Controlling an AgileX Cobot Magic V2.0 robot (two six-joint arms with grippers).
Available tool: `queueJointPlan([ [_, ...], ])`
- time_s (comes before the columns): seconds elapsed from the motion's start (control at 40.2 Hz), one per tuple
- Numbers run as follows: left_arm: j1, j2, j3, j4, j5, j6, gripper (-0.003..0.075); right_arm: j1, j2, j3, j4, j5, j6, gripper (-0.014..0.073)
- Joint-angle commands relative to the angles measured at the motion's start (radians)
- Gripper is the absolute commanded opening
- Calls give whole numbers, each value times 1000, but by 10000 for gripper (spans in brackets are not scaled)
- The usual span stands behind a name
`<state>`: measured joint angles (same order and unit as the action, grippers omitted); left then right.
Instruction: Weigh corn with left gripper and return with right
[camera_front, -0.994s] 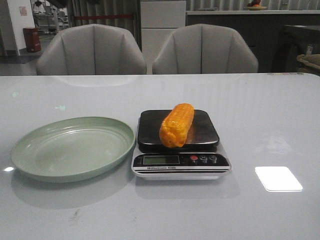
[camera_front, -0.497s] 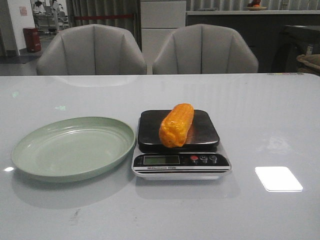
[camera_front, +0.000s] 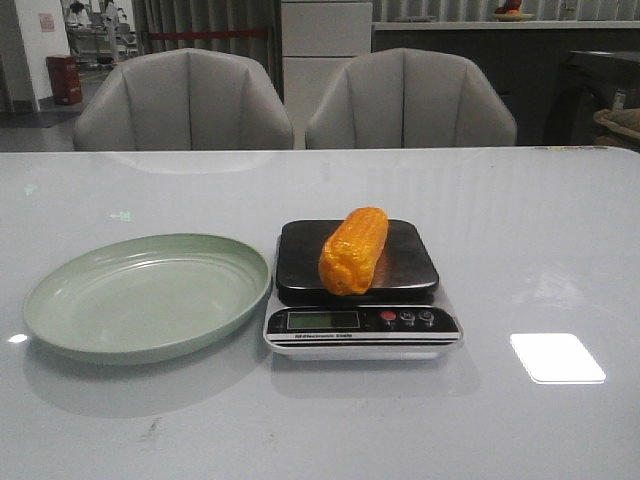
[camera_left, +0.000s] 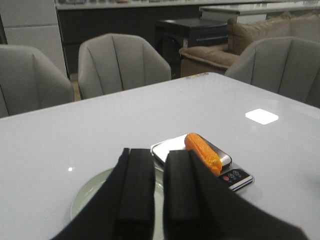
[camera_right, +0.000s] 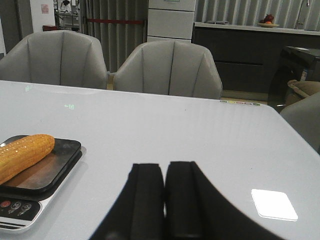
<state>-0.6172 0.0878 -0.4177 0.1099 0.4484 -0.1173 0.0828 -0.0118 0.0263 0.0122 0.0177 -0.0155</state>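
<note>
Corn (camera_front: 353, 250): glossy, waxy sheen, ridged kernel rows. Scale (camera_front: 360, 288): dark smooth reflective platform, silver plastic-looking base. Plate (camera_front: 148, 295) beside scale: pale green, matt plastic look. Table (camera_front: 520, 250): white, glossy, mirror-like. Fingers (camera_left: 136, 192): matt black.

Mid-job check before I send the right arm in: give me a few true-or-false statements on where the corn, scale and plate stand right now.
1. The corn lies on the scale platform. True.
2. The green plate holds the corn. False: the plate has nothing on it.
3. The left gripper grips the corn. False: it holds nothing, away from the cob.
4. The plate sits to the left of the scale. True.
5. The right gripper holds nothing. True.
</note>
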Motion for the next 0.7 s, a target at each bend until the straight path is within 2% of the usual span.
queueJointPlan([
  [0.0,0,-44,-11,7,-86,10,120,-3,-18,4,-12,-79,-2,166],
  [0.348,0,-59,-1,8,-103,10,114,-3,-18,-9,-12,-156,42,166],
  [0.497,0,-59,-1,8,-103,10,114,-3,28,-85,-12,-105,44,166],
  [0.671,0,-59,-1,8,-103,10,114,-3,179,-215,-12,-89,44,166],
])
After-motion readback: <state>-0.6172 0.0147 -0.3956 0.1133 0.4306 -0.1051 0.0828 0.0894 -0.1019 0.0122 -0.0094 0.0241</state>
